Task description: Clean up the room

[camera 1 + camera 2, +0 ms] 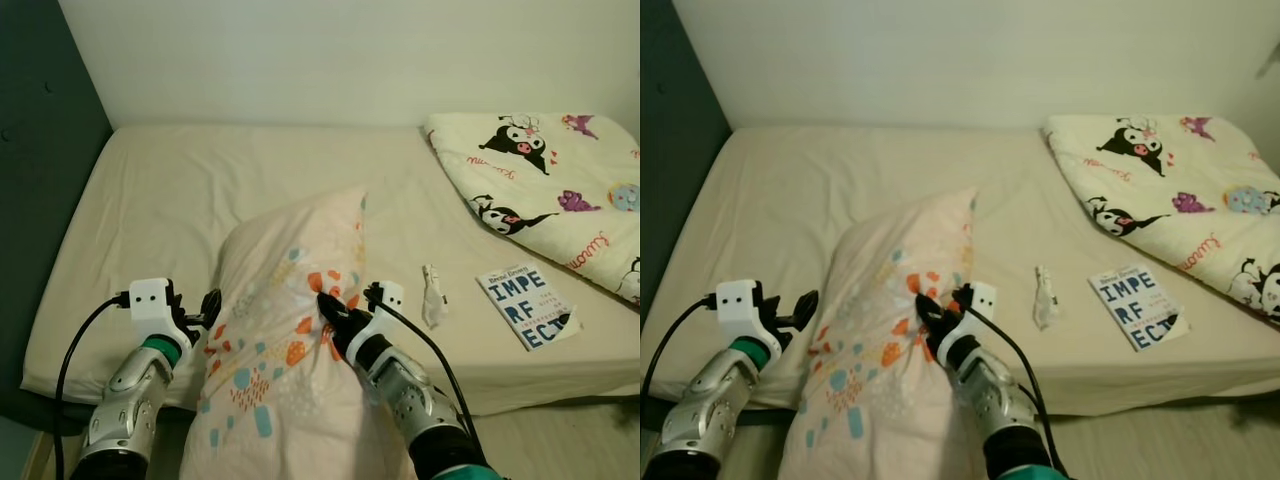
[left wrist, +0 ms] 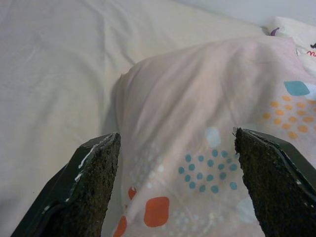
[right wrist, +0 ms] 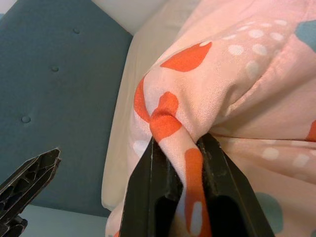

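Right gripper (image 1: 335,318) pinches pillow (image 1: 285,330) fabric; left gripper (image 1: 198,318) spread at its far side. Beyond my right: tissue (image 1: 433,295), book (image 1: 527,305), quilt (image 1: 550,190) unsorted. Cleanup barely begun, I judge.

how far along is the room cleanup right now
Done: the quilt lies folded at the bed's far right corner. In hand: the right pincer is shut on the pillow, with the left pincer open at its other side. Left: a book and a crumpled tissue lie on the bed.
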